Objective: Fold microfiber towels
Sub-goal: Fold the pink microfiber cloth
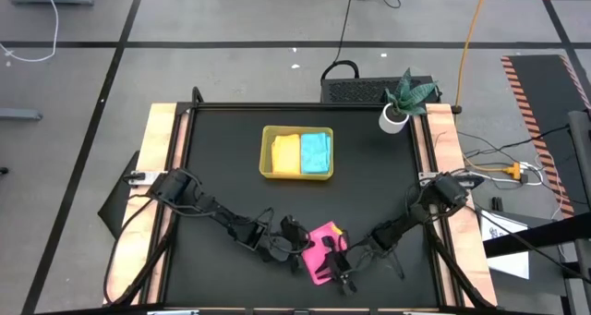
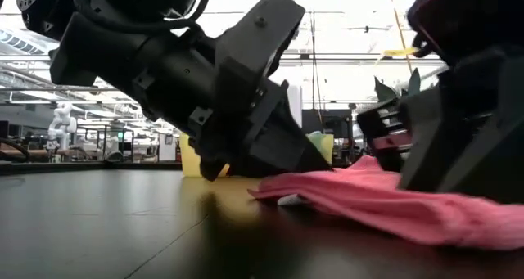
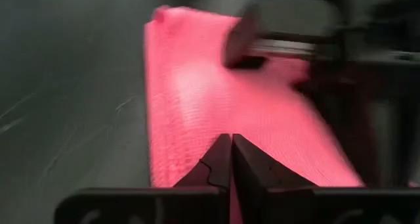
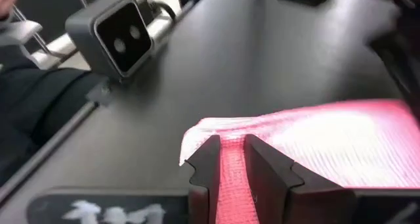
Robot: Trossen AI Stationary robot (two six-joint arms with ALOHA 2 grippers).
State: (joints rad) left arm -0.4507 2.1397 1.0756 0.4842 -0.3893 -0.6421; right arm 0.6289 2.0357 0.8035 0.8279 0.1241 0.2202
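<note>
A pink microfiber towel point(image 1: 323, 252) lies partly folded on the black table near its front edge. My left gripper point(image 1: 297, 245) comes at its left side and my right gripper point(image 1: 340, 271) at its near right side, both shut on it. In the low view the pink towel point(image 2: 393, 201) rests on the tabletop between the two dark grippers. A yellow towel point(image 1: 286, 154) and a sky blue towel point(image 1: 317, 152) lie folded side by side in the yellow-green tray point(image 1: 266, 154) at the table's middle. My left gripper has the pink towel's left edge point(image 3: 197, 159) at its shut fingertips point(image 3: 216, 159), slanting down from the table's left. The cloth stretches away flat on the table. How many layers it has, I cannot tell. My right gripper pinches the towel between its two fingers point(image 4: 209, 159), with pink cloth point(image 4: 233, 163) filling the gap. It holds near a pale corner point(image 4: 197, 129), coming in at a slant from the table's right. The towel's remaining part lies on the table.
A small potted plant point(image 1: 399, 107) stands at the far right corner. A small grey camera point(image 4: 118, 32) sits at the table's near edge, close to the right gripper. Bare black tabletop lies left of the towel and between towel and tray.
</note>
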